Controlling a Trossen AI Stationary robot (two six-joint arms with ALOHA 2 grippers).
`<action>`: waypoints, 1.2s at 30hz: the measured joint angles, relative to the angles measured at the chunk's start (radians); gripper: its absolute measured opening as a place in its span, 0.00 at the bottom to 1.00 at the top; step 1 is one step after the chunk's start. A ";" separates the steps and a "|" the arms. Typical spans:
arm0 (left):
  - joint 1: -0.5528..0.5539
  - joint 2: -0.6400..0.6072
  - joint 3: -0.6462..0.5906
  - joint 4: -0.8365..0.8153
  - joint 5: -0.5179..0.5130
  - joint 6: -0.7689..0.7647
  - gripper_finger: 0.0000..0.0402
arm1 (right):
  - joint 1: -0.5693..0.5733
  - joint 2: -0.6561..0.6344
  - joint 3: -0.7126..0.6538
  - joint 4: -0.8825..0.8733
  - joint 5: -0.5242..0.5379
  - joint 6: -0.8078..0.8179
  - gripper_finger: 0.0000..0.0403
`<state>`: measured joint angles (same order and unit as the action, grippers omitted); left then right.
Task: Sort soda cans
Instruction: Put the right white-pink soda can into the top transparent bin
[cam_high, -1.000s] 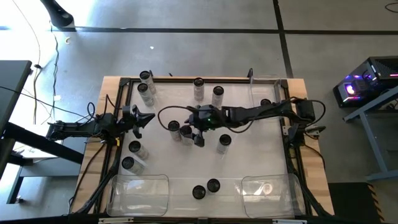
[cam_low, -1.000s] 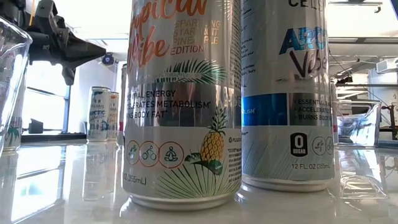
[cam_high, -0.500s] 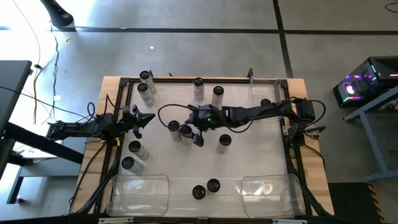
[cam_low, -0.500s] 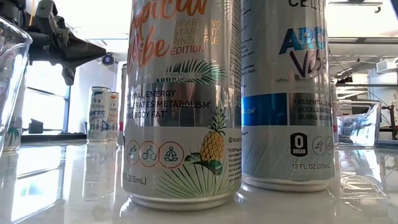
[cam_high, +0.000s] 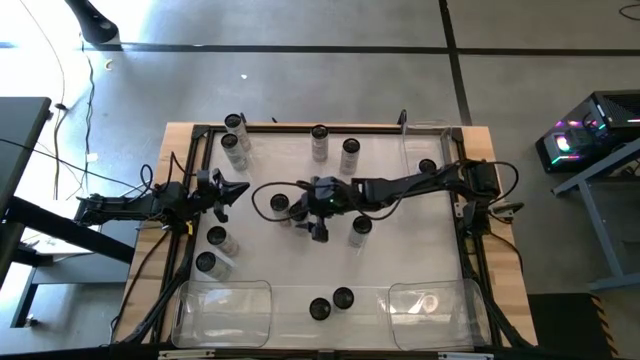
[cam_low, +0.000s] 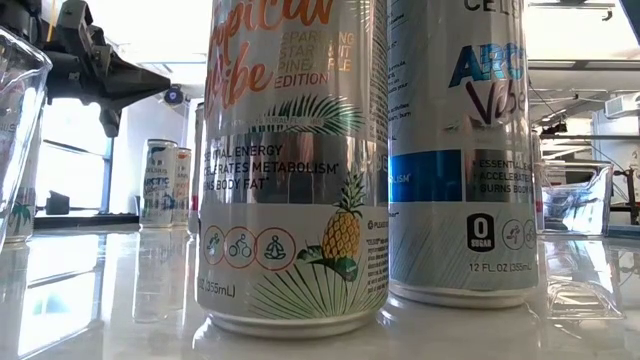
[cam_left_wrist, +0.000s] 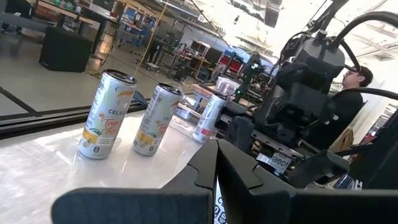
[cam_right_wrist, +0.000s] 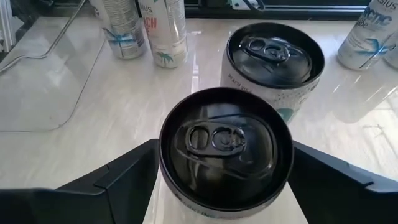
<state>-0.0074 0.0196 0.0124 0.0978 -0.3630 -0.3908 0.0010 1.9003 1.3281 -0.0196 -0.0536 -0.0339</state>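
Several soda cans stand upright on the white table (cam_high: 400, 260), dark tops up. My right gripper (cam_high: 308, 214) reaches in from the right to mid-table, slanting down, and stands open around one can (cam_right_wrist: 225, 152), one finger (cam_right_wrist: 124, 171) on each side of it. A second can (cam_right_wrist: 273, 56) stands just beyond it, the same can (cam_high: 279, 201) seen from above. My left gripper (cam_high: 236, 190) waits at the table's left side, level and shut, its fingers (cam_left_wrist: 214, 168) touching nothing. My right gripper has its open fingers on either side of the can's body just under the rim (cam_right_wrist: 163, 163). They come slanting down from the table's right. Whether they touch the can I cannot tell. The can stands upright on the table.
Two clear bins (cam_high: 222, 310) (cam_high: 432, 305) sit at the near edge, and two cans (cam_high: 319, 309) (cam_high: 343, 297) stand between them. A third bin (cam_high: 430, 140) is at the far right. A lone can (cam_high: 360, 226) stands close to my right gripper. More cans (cam_high: 235, 150) (cam_high: 207, 263) stand along the left side.
My right gripper has come down a little and now covers, from above, the can that showed beside it before. Its fingers have stayed open. No can has moved.
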 joint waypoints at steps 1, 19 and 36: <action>0.000 0.000 0.000 0.000 0.000 0.000 0.00 | 0.000 0.000 0.000 0.001 0.000 -0.008 0.80; 0.000 0.000 0.000 -0.005 0.003 -0.001 0.00 | -0.010 -0.152 -0.003 -0.107 0.080 -0.012 0.60; 0.000 0.000 0.000 -0.004 0.013 -0.008 0.00 | -0.113 -0.808 -0.001 -0.983 0.932 0.283 0.60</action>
<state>-0.0074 0.0195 0.0124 0.0940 -0.3496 -0.3992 -0.1122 1.0927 1.3270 -1.0027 0.8781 0.2492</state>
